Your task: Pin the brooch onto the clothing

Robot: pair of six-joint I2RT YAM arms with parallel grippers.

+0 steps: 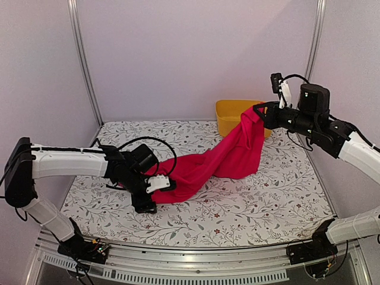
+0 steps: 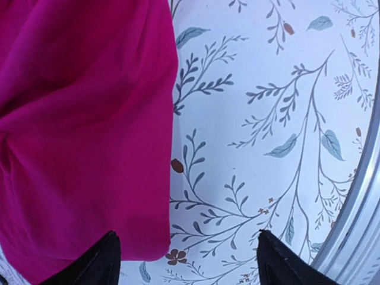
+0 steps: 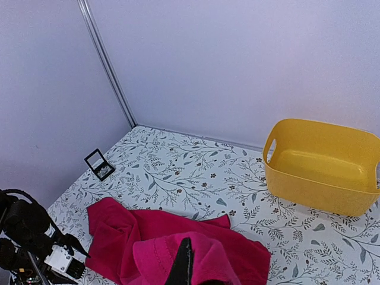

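You'll find the clothing (image 1: 219,160) running across the surface (image 1: 261,202) from under the left gripper (image 1: 151,196) up to the raised right gripper (image 1: 256,110), the tub (image 1: 228,113) behind it, far right.

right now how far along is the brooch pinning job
Done: the right hand is shut on the red T-shirt, holding one end up off the floral tablecloth. In hand: the left hand is open at the shirt's low edge on the table, gripping nothing. Left: no brooch shows on the fabric or in either hand, so fetching and pinning it is all to come.
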